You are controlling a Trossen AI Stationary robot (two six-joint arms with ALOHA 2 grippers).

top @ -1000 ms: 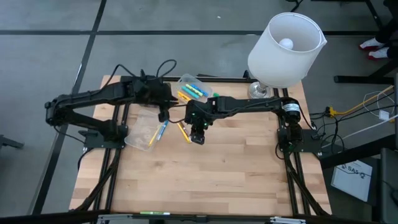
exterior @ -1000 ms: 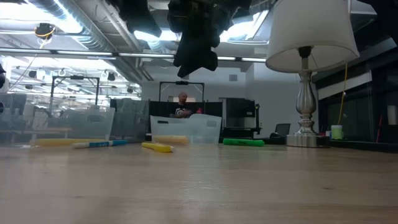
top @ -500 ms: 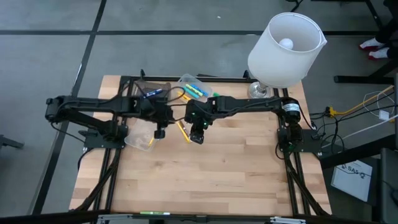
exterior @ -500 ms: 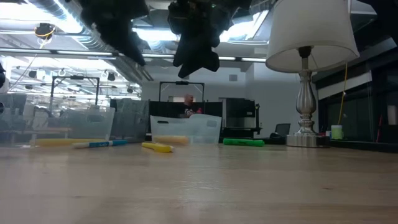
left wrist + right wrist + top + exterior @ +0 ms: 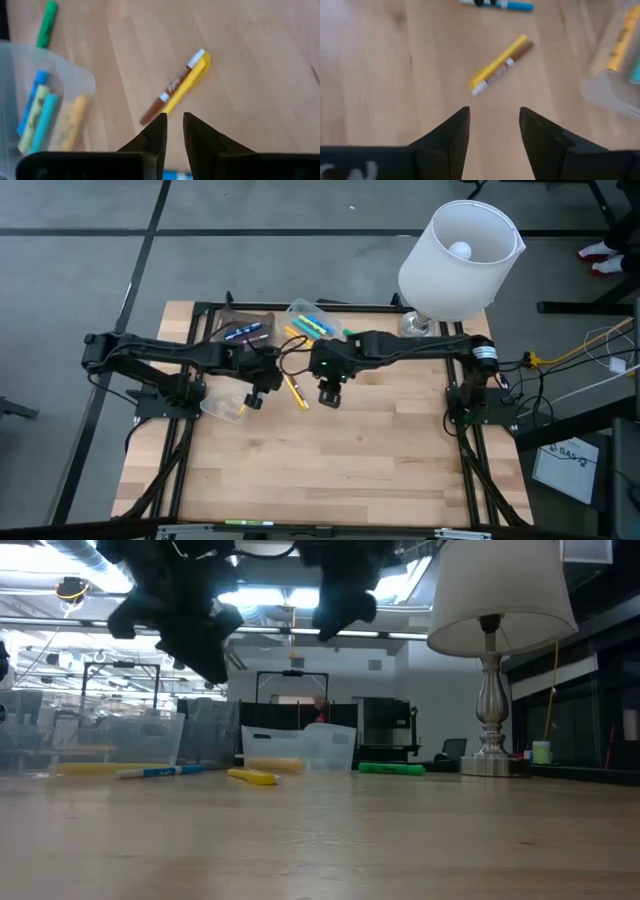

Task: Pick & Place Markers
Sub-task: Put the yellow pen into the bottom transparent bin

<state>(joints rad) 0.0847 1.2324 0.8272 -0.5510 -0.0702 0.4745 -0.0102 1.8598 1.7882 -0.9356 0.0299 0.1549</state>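
Both claws hang over the yellow marker on the desk: left claw, at its 9 o'clock, nearly pressed together; right claw, at 3 o'clock, spread and empty; next, I judge, one must drop and pinch it.

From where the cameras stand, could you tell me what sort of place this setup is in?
Most likely a robotics lab or workshop in an open industrial hall. The low view shows exposed ceiling ducts and strip lights; the wooden table sits on a bare concrete floor, with loose cables beside it.

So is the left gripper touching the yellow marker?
Apart. The left wrist view shows bare wood between the left gripper and the yellow marker.
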